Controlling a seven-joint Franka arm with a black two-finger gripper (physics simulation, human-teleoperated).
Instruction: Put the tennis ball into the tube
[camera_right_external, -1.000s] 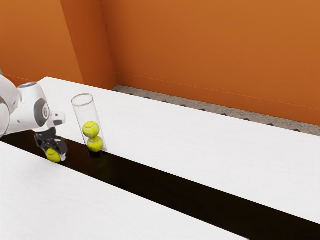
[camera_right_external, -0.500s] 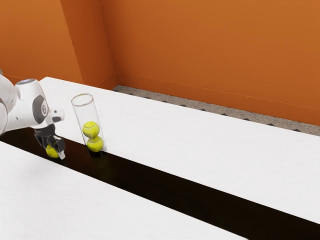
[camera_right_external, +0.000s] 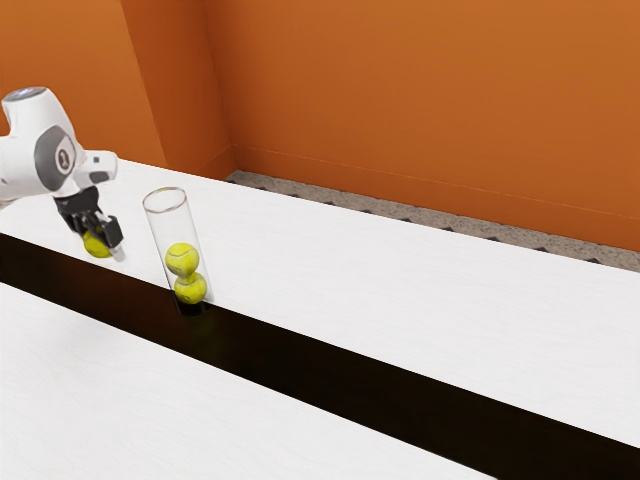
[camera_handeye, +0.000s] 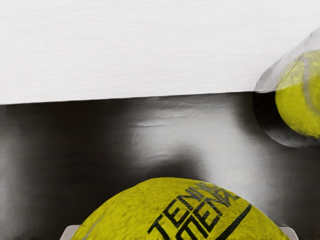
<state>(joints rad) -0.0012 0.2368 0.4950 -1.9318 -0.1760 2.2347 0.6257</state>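
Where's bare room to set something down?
White tabletop bounded by black strip, its own far edge and, at the exterior view's left, clear cylindrical tube; also white tabletop on the strip's near side. Crowded: between the tube and black pincer holding a yellow felt tennis ball.

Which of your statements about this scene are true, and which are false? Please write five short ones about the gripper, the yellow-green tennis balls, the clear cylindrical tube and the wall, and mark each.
1. The black two-finger gripper is shut on a yellow-green tennis ball. True.
2. The clear cylindrical tube contains three balls. False: it contains two, a lower ball and an upper ball.
3. The held ball is outside the tube. True.
4. The tube is lying on its side. False: it stands upright, with its open end up.
5. The wall behind the table is orange. True.
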